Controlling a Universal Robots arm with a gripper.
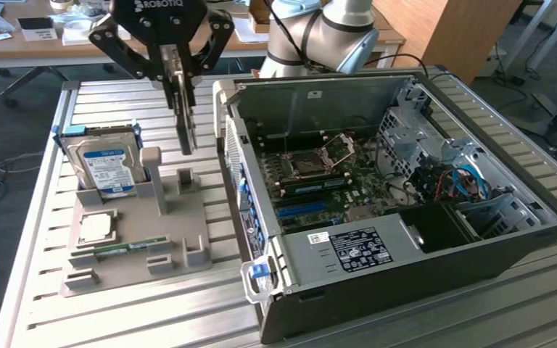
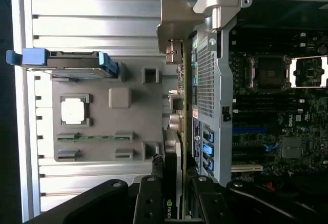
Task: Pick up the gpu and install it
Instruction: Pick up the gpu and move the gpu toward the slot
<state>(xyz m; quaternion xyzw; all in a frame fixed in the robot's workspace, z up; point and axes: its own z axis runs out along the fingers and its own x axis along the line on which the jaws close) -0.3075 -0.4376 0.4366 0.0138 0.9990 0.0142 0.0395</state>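
Together, one open computer case (image 1: 376, 254), one grey holder (image 1: 177, 217), one hard drive (image 1: 109, 163), one processor chip (image 1: 96, 227) and one memory stick (image 1: 124, 249) sat on the slatted tabletop (image 1: 114, 94). The exterior view took in the arm's grey joint (image 1: 322, 36) behind the case. The wrist view looked along the card's thin edge. The fingers (image 2: 148, 198) were clamped on the single gpu (image 1: 186, 130), which hung upright between them, just beside the case wall.
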